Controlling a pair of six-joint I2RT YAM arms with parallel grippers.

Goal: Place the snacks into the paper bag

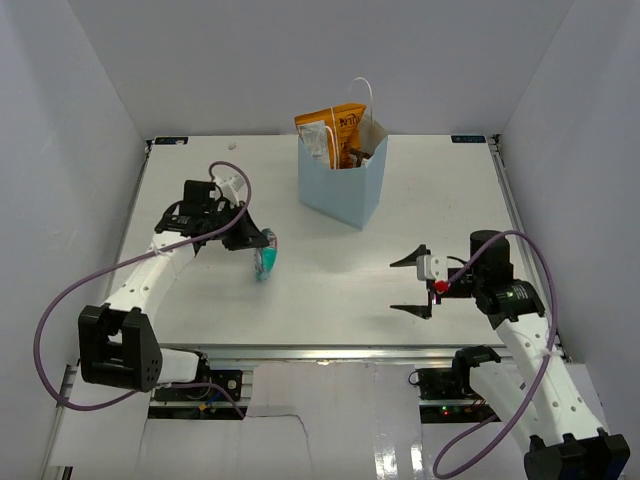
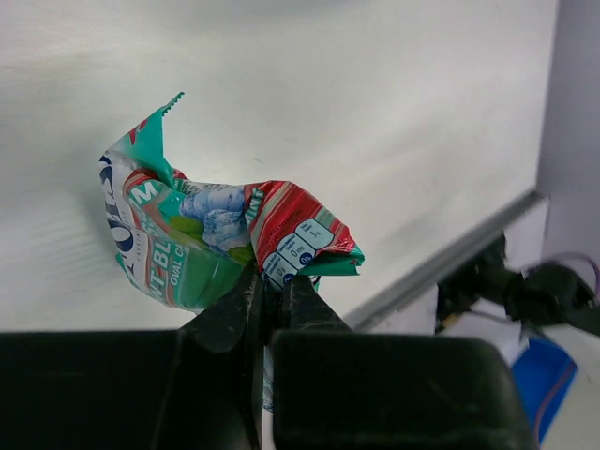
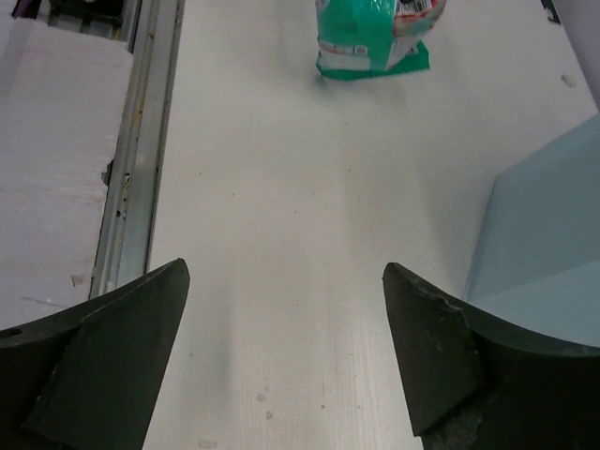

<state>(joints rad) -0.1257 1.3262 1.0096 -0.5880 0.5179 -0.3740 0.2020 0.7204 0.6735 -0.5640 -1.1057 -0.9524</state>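
White table (image 1: 350, 285), crumpled green packet (image 2: 211, 239), red patches, pinched in left hand (image 2: 273, 289)

Top camera looks down on the table (image 1: 340, 275); both close wrist cameras share the green packet (image 2: 192, 267).

bright even light, soft shadows, left hand (image 2: 272, 292) dark

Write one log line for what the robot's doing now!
left fingers: shut on green packet | right fingers: open, empty | paper bag: upright, orange chip bag inside
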